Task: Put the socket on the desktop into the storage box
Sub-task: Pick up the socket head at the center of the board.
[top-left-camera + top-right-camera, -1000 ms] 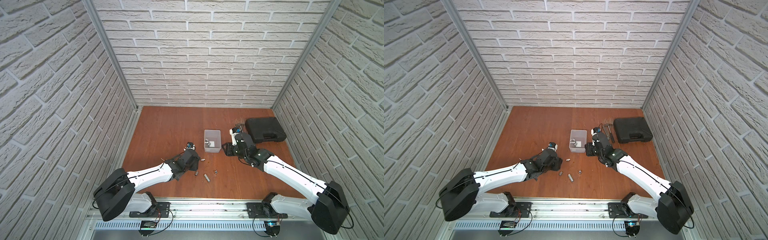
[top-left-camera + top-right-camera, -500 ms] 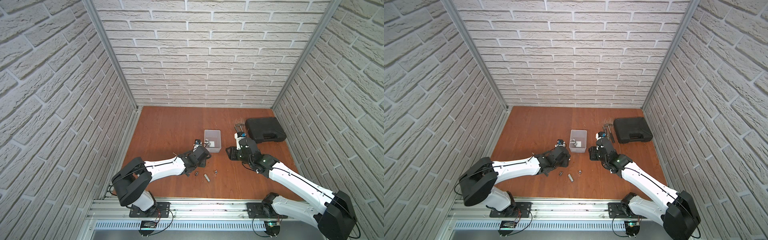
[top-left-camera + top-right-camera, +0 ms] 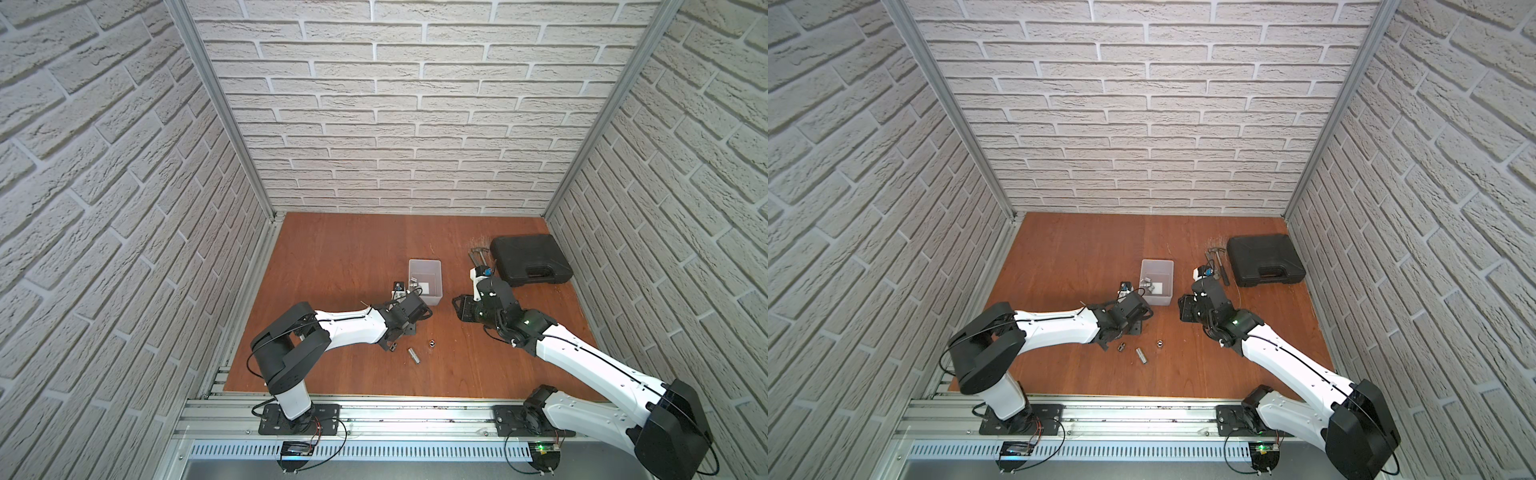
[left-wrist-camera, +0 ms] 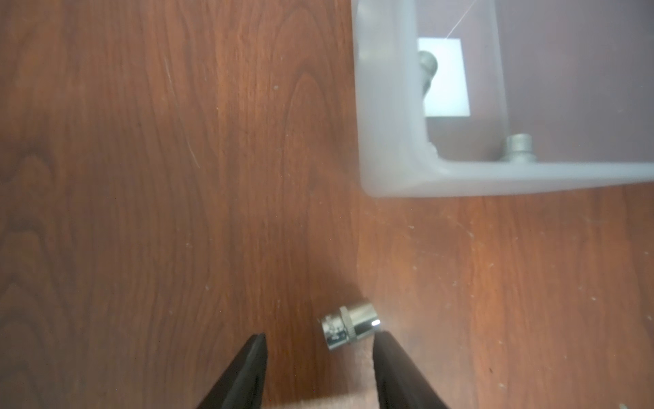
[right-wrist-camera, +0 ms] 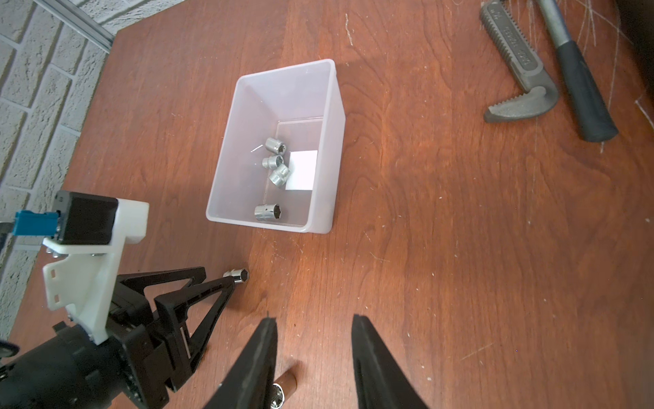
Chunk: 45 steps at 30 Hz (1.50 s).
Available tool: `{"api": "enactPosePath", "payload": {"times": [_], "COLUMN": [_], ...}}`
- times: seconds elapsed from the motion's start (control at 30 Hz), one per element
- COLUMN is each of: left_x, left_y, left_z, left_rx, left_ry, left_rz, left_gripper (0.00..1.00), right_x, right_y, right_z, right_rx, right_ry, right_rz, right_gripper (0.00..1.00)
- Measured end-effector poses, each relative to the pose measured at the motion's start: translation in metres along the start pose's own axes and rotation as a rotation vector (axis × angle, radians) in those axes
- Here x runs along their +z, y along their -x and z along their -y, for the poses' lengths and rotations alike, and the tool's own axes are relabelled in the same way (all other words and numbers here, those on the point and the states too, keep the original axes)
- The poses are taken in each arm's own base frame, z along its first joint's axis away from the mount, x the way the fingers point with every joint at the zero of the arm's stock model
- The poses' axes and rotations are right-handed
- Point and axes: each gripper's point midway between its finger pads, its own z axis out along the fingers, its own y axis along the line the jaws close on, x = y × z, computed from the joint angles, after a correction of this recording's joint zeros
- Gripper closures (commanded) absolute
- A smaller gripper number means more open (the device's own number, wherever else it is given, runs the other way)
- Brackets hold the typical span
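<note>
Fingers (image 4: 247,368) of left gripper (image 4: 320,336) spread, socket (image 4: 350,327) lying between their tips on desktop (image 4: 141,177) near storage box (image 4: 389,141) | right gripper (image 5: 313,318) spread, empty | done: four boxed sockets (image 5: 274,163) | remaining: this one plus three loose sockets (image 3: 1140,356); judged about halfway

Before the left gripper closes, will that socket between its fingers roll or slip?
Probably rolls: the socket is a cylinder lying sideways on the smooth desktop. Its shiny metal looks slippery. It sits off-centre in the left gripper, so closing may nudge it.
</note>
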Motion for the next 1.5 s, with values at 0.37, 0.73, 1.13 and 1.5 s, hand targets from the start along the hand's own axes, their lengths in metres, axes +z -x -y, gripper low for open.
{"api": "enactPosePath", "payload": {"times": [0.37, 0.73, 1.13, 1.5], "left_x": [0.009, 0.012, 0.015, 0.015], "left_y": [-0.004, -0.003, 0.000, 0.000], "left_z": [0.008, 0.011, 0.014, 0.014], "left_rx": [-0.005, -0.012, -0.013, 0.006], "left_ry": [-0.009, -0.011, -0.014, -0.014], "left_rz": [-0.026, -0.025, -0.021, -0.021], "left_gripper": [0.48, 0.51, 0.52, 0.54], "right_x": [0.006, 0.008, 0.008, 0.008], "right_y": [-0.011, -0.015, -0.017, -0.016], "right_z": [0.012, 0.016, 0.019, 0.021], "right_rx": [0.026, 0.027, 0.030, 0.034], "right_ry": [-0.032, -0.037, -0.043, -0.044], "right_rz": [-0.021, -0.026, -0.027, -0.024], "right_gripper": [0.59, 0.59, 0.60, 0.60]}}
